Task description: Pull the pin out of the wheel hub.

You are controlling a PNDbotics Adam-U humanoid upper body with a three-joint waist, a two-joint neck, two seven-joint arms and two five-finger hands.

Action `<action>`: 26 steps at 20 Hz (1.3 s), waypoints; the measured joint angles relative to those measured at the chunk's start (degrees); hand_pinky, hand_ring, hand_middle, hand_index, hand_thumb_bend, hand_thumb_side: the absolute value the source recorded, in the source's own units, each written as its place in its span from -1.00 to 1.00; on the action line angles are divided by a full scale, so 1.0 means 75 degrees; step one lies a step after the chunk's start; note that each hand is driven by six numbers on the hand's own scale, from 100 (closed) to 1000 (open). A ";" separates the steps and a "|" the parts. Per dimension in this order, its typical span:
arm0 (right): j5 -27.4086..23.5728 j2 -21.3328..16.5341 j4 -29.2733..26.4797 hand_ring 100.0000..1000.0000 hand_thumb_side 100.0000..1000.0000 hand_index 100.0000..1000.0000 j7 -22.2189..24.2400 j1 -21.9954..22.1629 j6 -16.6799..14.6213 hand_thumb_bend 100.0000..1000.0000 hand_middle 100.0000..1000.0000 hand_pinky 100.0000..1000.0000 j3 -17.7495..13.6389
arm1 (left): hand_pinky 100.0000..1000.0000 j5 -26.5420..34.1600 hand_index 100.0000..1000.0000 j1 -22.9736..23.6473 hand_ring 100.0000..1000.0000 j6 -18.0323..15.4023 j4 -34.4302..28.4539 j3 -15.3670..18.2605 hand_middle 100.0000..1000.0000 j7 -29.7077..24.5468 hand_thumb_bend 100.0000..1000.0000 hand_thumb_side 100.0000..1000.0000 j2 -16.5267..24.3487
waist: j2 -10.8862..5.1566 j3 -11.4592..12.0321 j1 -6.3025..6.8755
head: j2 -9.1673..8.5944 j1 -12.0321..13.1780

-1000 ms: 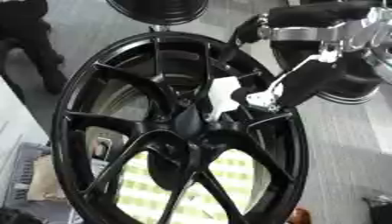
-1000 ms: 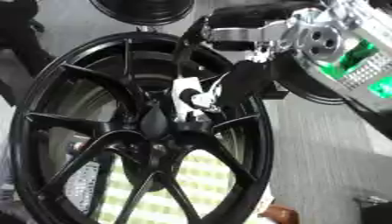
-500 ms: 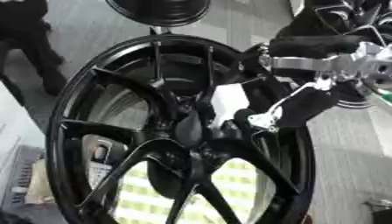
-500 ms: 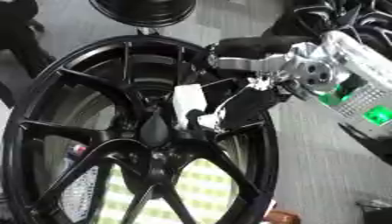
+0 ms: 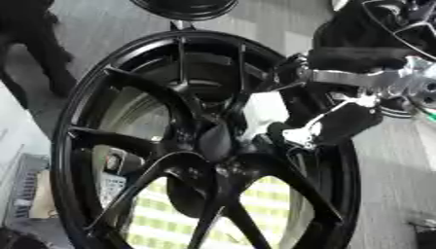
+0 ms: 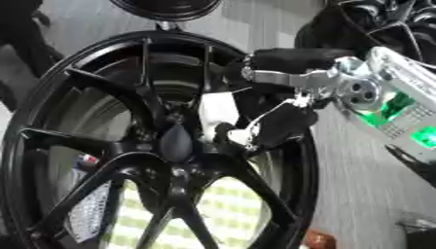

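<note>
The big black wheel hub point(image 6: 162, 146) fills the view, lying nearly flat with its spokes fanning out from a raised, teardrop-shaped centre cap point(image 6: 176, 142). The right hand point(image 6: 277, 124) comes in from the upper right, its silver wrist joint point(image 6: 357, 90) gleaming and a green light showing on the forearm behind it. The hand sits against the face of the hub, just right of the centre cap, with its dark fingers point(image 6: 223, 132) curled down toward the hub's middle. A white piece point(image 6: 218, 109) shows between the fingers and the spokes, right beside the centre. The fingers look bent around something there, but whether they are actually pinching the pin I cannot tell; the pin itself cannot be made out as a separate shape. A thin white cable point(image 5: 319, 121) runs along the hand. Through the lower spokes, a yellow-and-white checked surface point(image 6: 217, 204) is visible behind the hub. Another dark wheel point(image 6: 166, 7) sits at the top edge, and one more point(image 6: 383, 19) in the upper right corner.
</note>
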 measured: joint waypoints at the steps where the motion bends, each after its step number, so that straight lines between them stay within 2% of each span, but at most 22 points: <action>1: 0.0000 0.0000 0.0000 0.84 -0.12 0.69 -0.0065 -0.0001 -0.0011 -0.90 0.59 0.83 -0.0015 | 0.47 -0.0006 0.43 0.0000 0.19 0.0003 0.0000 0.0000 0.11 -0.0003 -1.00 0.38 0.0000 | 0.0010 0.0005 -0.0001 | -0.0001 0.0005; 2: 0.0003 0.0000 0.0000 0.84 -0.24 0.69 -0.0136 -0.0005 -0.0027 -0.73 0.59 0.83 -0.0051 | 0.47 -0.0013 0.43 0.0000 0.19 0.0008 0.0000 0.0000 0.11 -0.0008 -1.00 0.38 0.0000 | 0.0018 0.0007 -0.0002 | -0.0002 0.0010; 7: 0.0082 -0.0015 0.0000 0.84 -0.26 0.69 -0.0452 -0.0066 -0.0125 -0.70 0.60 0.84 -0.0250 | 0.47 -0.0070 0.43 0.0000 0.19 0.0019 0.0000 0.0000 0.11 -0.0020 -1.00 0.38 0.0000 | 0.0036 0.0004 -0.0016 | -0.0004 0.0035; 14: 0.0201 -0.0066 0.0000 0.84 -0.22 0.69 -0.0481 -0.0050 -0.0206 -0.72 0.60 0.84 -0.0283 | 0.48 -0.0072 0.43 -0.0002 0.18 0.0037 0.0000 -0.0001 0.11 -0.0060 -1.00 0.38 0.0000 | 0.0059 0.0040 -0.0024 | -0.0130 0.0035; 26: 0.0191 -0.0066 0.0000 0.85 -0.17 0.69 -0.0372 0.0069 -0.0189 -0.76 0.61 0.83 -0.0189 | 0.48 -0.0074 0.43 -0.0055 0.18 0.0043 0.0000 -0.0002 0.11 -0.0088 -1.00 0.39 -0.0004 | 0.0147 0.0103 -0.0068 | -0.0137 0.0035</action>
